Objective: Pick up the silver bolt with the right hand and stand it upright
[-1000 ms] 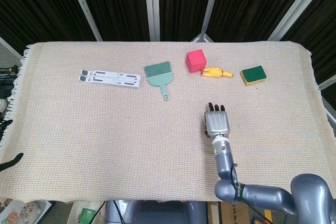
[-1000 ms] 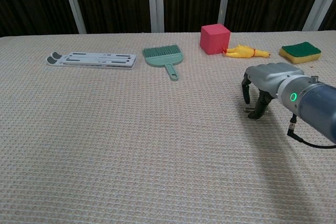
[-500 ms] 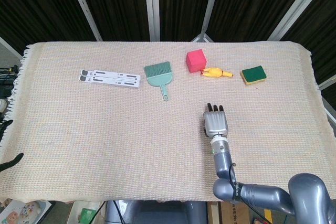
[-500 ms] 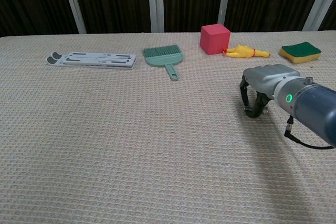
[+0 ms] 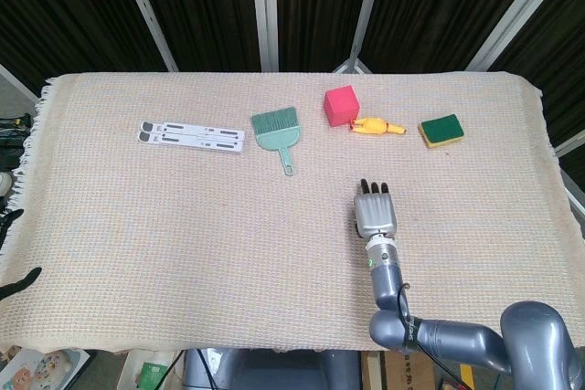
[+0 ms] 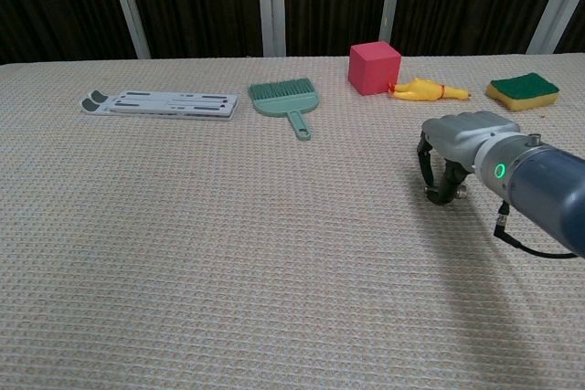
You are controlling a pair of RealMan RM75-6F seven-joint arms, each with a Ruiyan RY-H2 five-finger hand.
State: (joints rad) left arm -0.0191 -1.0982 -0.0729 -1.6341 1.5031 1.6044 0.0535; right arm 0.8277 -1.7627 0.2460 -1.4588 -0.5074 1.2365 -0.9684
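Chest view shows the silver bolt lying directly beneath the right hand, a small bright end poking out between the curled fingers, right of the table's centre and about midway between its near and far edges. Its long axis cannot be read; most of it is hidden. The hand arches palm-down over it, fingertips at the cloth, and whether they pinch the bolt cannot be told. Head view shows only the hand's back. The left hand is off at the table's left edge, so the right is nearer.
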